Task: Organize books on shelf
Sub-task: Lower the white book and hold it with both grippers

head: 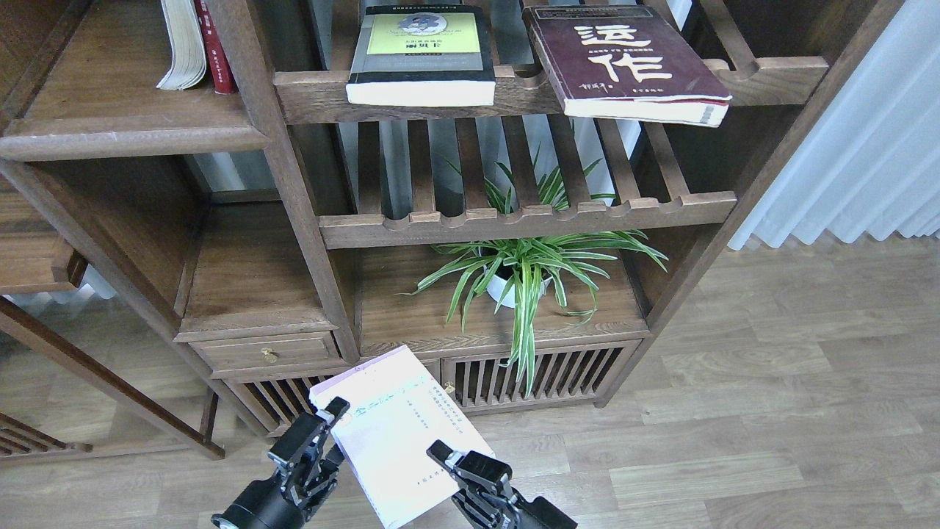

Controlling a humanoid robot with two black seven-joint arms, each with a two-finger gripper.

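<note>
Left gripper (pixel 332 420): low in the frame, fingers closed against the left edge of the pale lavender-white paperback (pixel 400 437), pinching it.

Right gripper (pixel 449 457): just right of the left one, fingertip laid on the book's cover near its right edge; whether its fingers clamp the book or only rest on it cannot be told.

Pale lavender-white paperback: held flat between the two grippers, cover up, tilted, in the air before the cabinet's base.

Spider plant in a white pot (pixel 523 273): above and right of the grippers, on the low cabinet top behind the lower slatted rack.

Yellow-green-and-black paperback (pixel 422 55): far above the grippers, lying flat on the upper slatted rack (pixel 316 92), overhanging its front rail.

Maroon paperback with cream Chinese characters (pixel 624 62): far above and right, lying flat on the same rack, beside the yellow-green one, skewed, its corner past the rail.

Shelf (pixel 125 117): solid dark-brown board with rounded lip, far above and left of the grippers.

Two upright books (pixel 194 44): at the shelf's right end, one showing cream page edges, one with a red spine.
</note>
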